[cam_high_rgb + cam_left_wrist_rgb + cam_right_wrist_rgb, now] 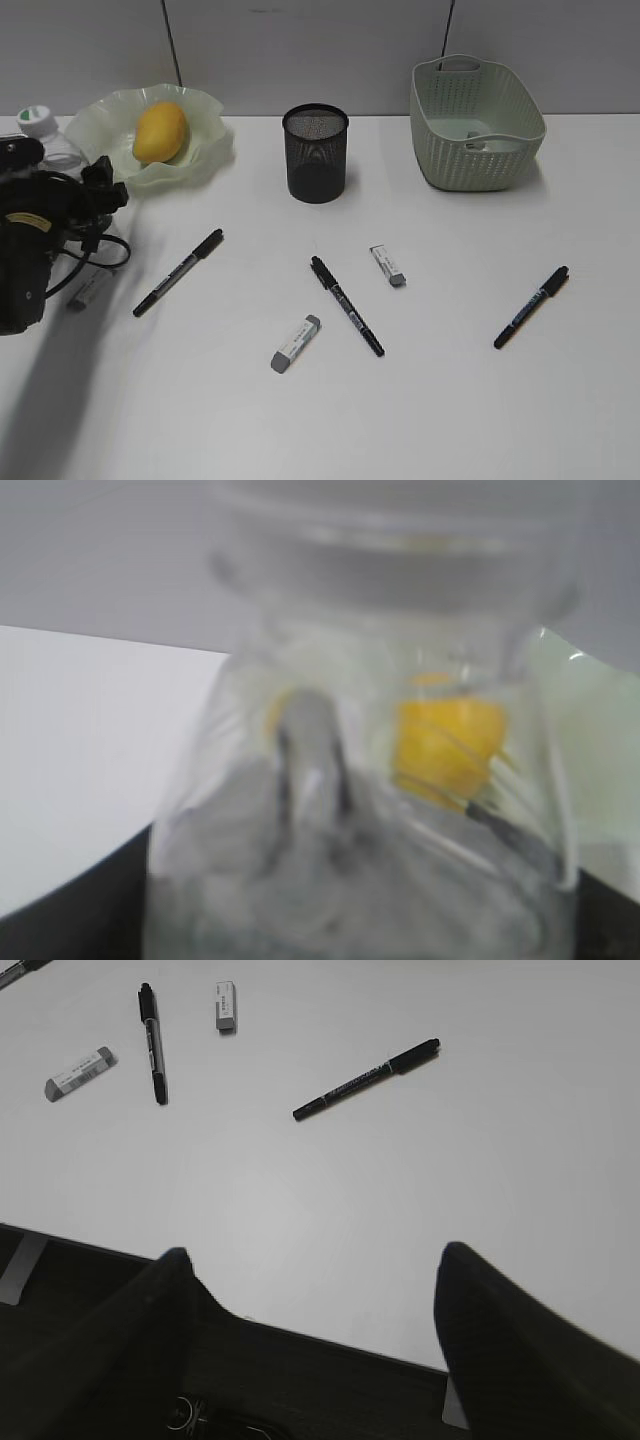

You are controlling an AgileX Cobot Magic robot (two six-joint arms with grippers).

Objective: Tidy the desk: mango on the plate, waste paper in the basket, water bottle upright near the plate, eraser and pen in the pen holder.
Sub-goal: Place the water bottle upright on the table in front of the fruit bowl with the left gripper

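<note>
Left end effector (100, 185) sits at the water bottle (45, 135), upper left; I cannot tell its grip. Right end effector (310, 1260) is spread above bare bench (400, 1210).

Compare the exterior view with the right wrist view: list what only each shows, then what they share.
Only the exterior view: the mango on the plate, the pen holder, the basket, the water bottle, the left arm. Only the right wrist view: the open right gripper over the desk edge. Both: the desk, the right-hand pen, the middle pen and two erasers.
</note>
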